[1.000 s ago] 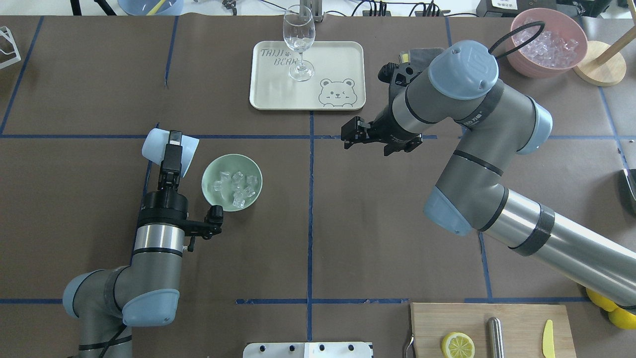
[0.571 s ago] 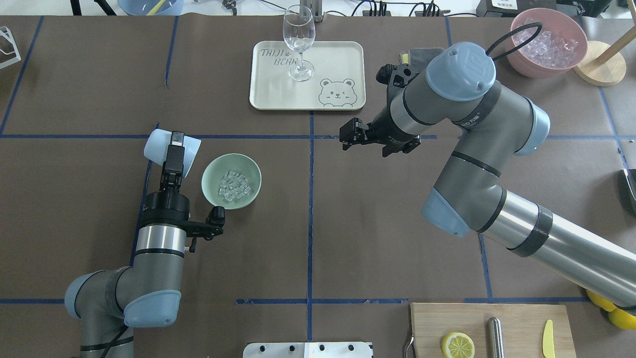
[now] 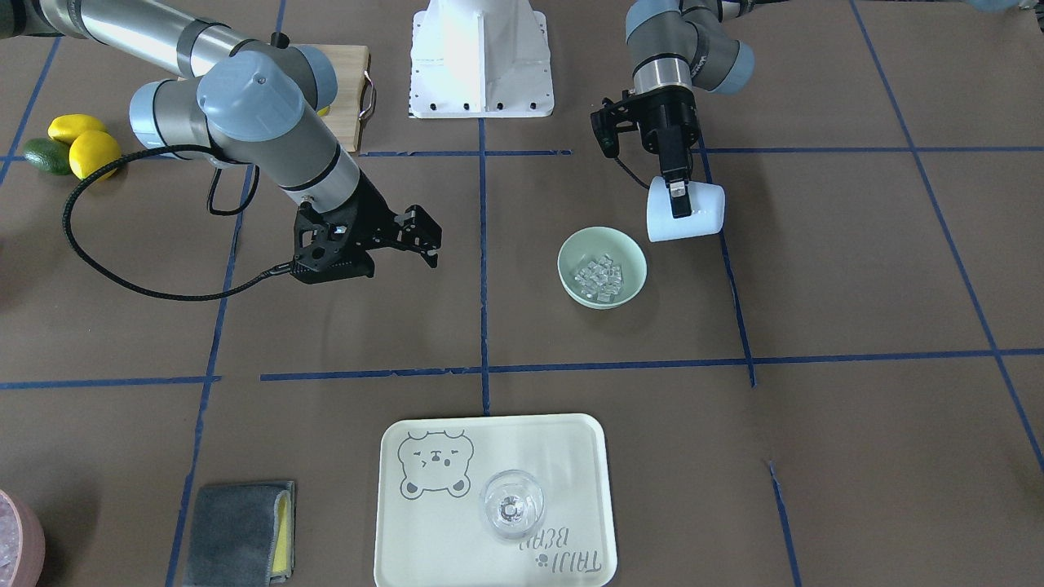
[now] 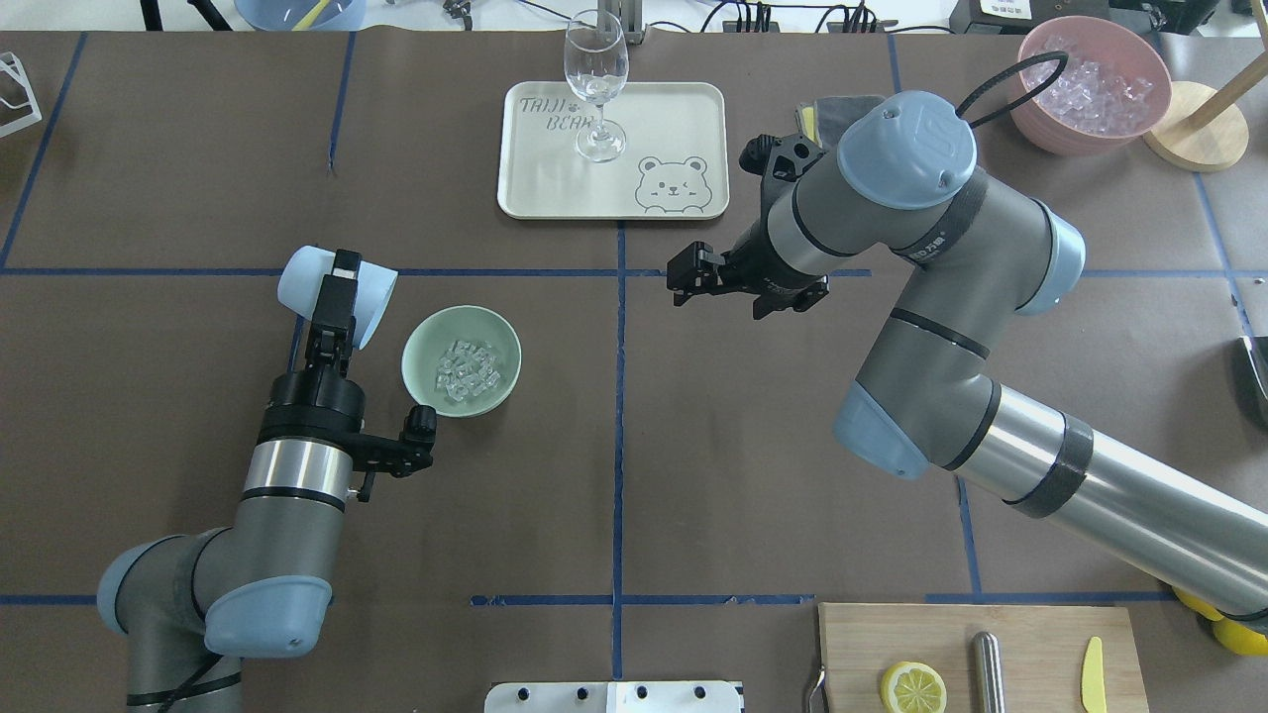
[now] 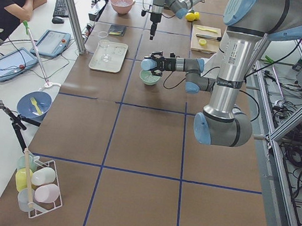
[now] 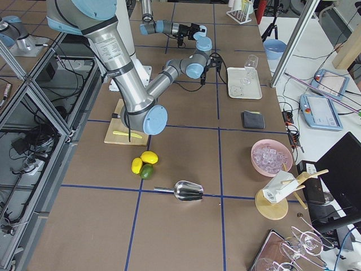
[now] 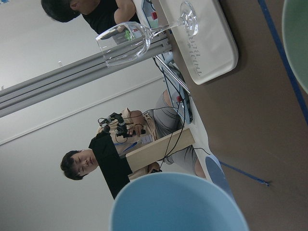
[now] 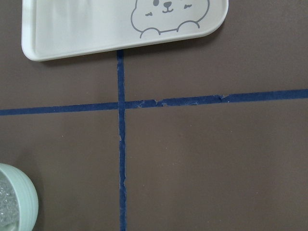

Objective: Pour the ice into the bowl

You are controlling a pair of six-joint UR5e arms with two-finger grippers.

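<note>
Left gripper (image 4: pixel 342 285): clamped on the tilted light blue cup (image 4: pixel 378 302), raised just beside the bowl.
Ice (image 4: pixel 468 366): heaped inside the mint bowl (image 4: pixel 424 342) on the surface.
Right gripper (image 4: pixel 684 277): jaws parted, empty, well apart.

Bright, even light; soft shadows; sharp.

A cream tray (image 4: pixel 674 119) with a bear drawing lies on the brown tabletop (image 4: pixel 773 446). A wine glass (image 4: pixel 596 69) stands upright on it. A pink bowl (image 4: pixel 1065 142) holds crushed ice. A wooden cutting board (image 4: pixel 1030 634) carries a lemon half (image 4: pixel 912 687) and a yellow knife (image 4: pixel 1092 673). A grey cloth (image 3: pixel 232 530) lies near the tray.
</note>
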